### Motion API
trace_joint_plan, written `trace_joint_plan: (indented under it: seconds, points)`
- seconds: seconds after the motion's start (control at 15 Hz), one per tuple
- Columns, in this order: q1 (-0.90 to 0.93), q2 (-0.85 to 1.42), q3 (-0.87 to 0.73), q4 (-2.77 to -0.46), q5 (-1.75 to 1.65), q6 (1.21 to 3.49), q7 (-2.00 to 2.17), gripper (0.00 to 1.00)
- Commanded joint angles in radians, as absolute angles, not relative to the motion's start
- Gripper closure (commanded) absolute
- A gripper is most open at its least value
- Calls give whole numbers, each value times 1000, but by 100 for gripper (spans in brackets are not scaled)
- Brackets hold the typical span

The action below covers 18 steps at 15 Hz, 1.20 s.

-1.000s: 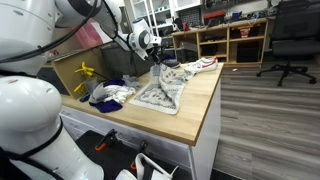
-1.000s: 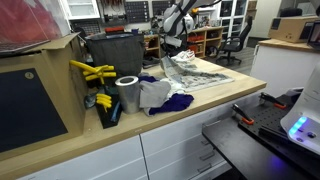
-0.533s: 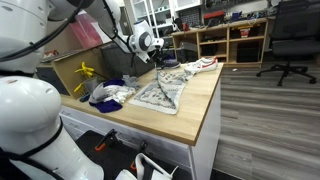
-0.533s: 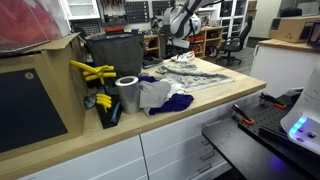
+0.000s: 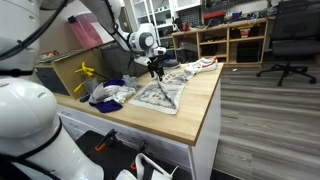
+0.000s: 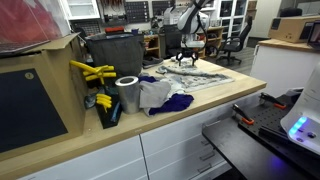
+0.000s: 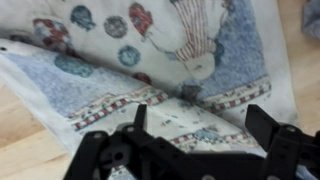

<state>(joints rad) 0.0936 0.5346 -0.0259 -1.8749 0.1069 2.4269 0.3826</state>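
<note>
Pincer (image 5: 153, 68) over patterned cloth (image 5: 168, 90), released and wide open, holding nothing.
I see the cloth lying folded over on itself on the tabletop (image 5: 200, 108), its long axis running across the tabletop from front to back; the pincer hangs just above its middle.

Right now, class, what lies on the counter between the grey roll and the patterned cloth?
A crumpled white cloth and a blue cloth lie between the grey roll and the patterned cloth, in an exterior view.

A grey plank floor (image 5: 265, 110), wooden shelving (image 5: 232, 40) and a black office chair (image 5: 290, 40).
</note>
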Motion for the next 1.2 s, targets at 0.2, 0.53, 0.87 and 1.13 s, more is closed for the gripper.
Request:
trace_joint_plan:
  seconds: [0.2, 0.53, 0.87, 1.13]
  points:
    - [25, 483, -39, -1926, 13, 2122, 130, 0]
    - [41, 494, -76, -1928, -220, 2009, 53, 0]
    - [52, 534, -97, -1959, -434, 2073, 91, 0]
    - [40, 576, -81, -1968, -423, 2071, 96, 0]
